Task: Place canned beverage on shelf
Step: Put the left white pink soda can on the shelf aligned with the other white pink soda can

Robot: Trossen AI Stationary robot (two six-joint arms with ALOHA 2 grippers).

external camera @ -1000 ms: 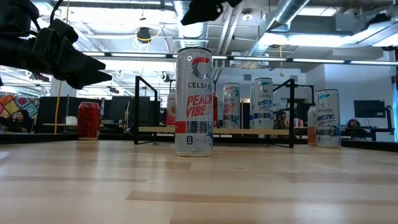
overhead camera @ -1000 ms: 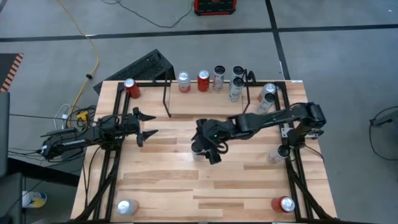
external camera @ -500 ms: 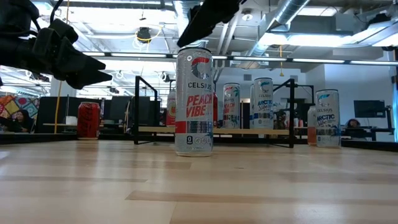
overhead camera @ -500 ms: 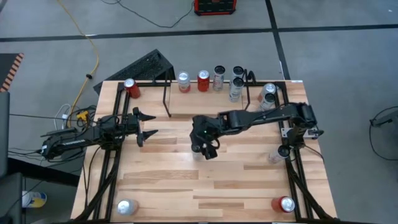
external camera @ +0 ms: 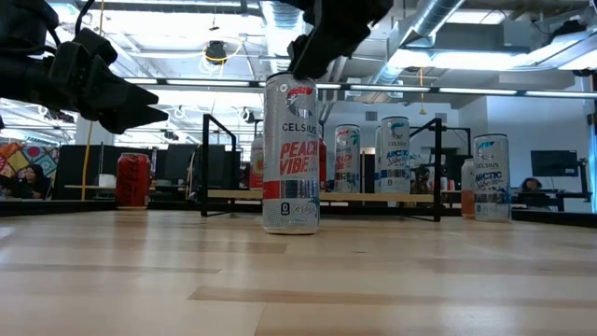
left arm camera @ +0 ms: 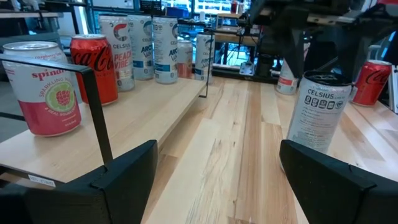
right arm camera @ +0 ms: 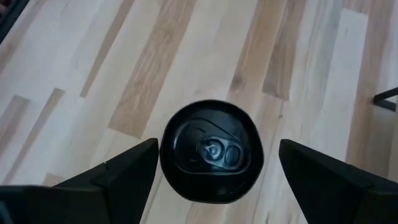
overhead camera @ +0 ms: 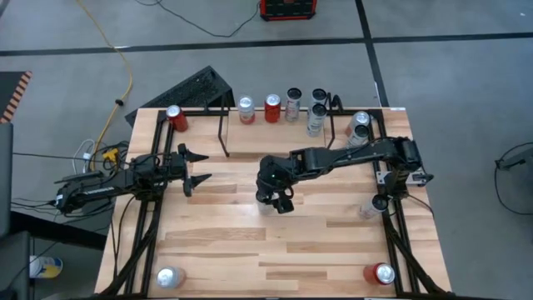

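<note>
The tall slim white aluminium Celsius can (external camera: 290, 154) stands upright mid-surface, well apart from the black-rod, wood-board shelf (overhead camera: 279, 133). The right end effector (right arm camera: 211, 158) hovers directly above its lid, fingers apart. The can looks smooth, thin-walled and tippy: grip mid-body, gently. The left end effector (overhead camera: 193, 167) waits open nearby.

We count two arms, each with one claw, the left claw (overhead camera: 201, 167) and the right claw (overhead camera: 271, 200); one counter (overhead camera: 241, 250); one shelf (overhead camera: 279, 140); from above, twelve cans in all: five at the shelf, two just beside its right end, one centre can (external camera: 291, 159), one corner can (overhead camera: 173, 117) by the far left, one edge can (overhead camera: 371, 205) at the right, and two near-corner cans (overhead camera: 169, 277); three of the twelve look red.
</note>
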